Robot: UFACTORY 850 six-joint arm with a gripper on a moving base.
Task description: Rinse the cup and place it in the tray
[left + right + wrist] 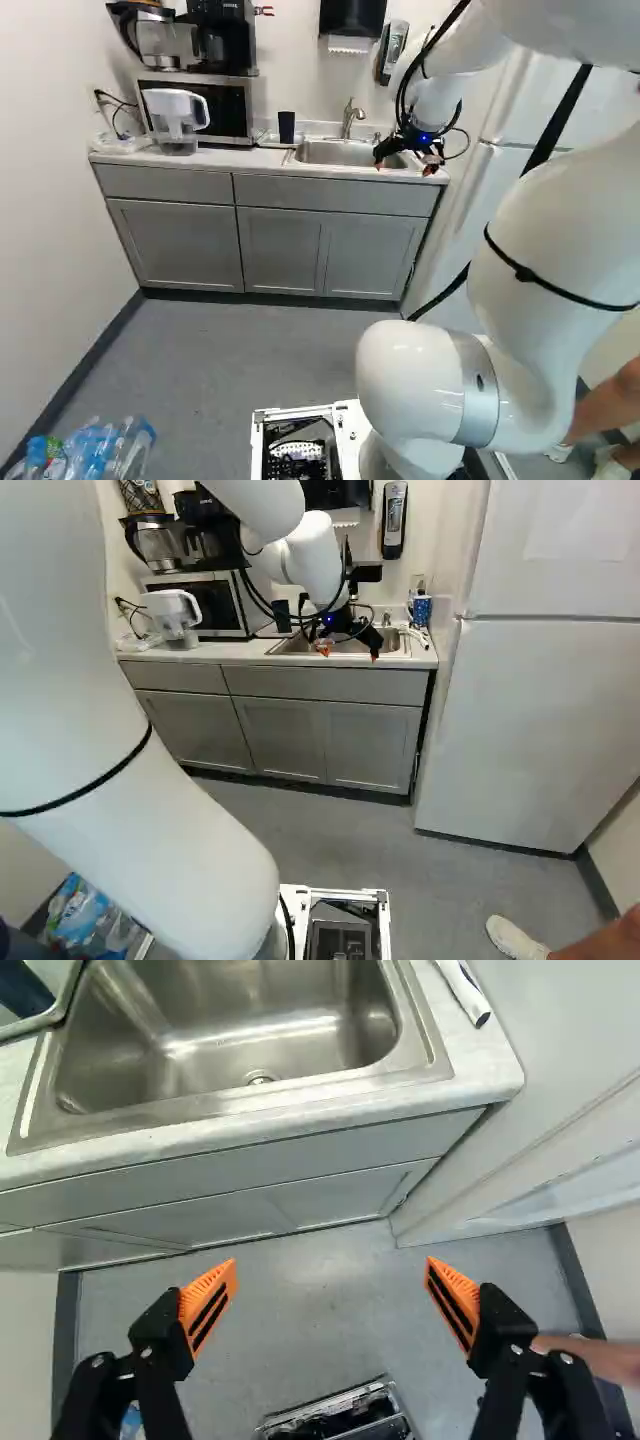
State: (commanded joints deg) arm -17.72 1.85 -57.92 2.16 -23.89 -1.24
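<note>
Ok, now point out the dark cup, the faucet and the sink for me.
Dark cup (286, 127): left base view, middle of its side.
Faucet (347, 122): left base view, upright body.
Sink (260, 1098): wrist view, metal rim along the cabinet-front side.

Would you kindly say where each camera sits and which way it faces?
Left base view: behind the arm, to its left, facing the counter; arm at right.
Right base view: behind, to its right, facing counter and refrigerator; arm at left.
Wrist view: on the wrist, past open jaws toward sink and floor.
All show the sink.
</note>
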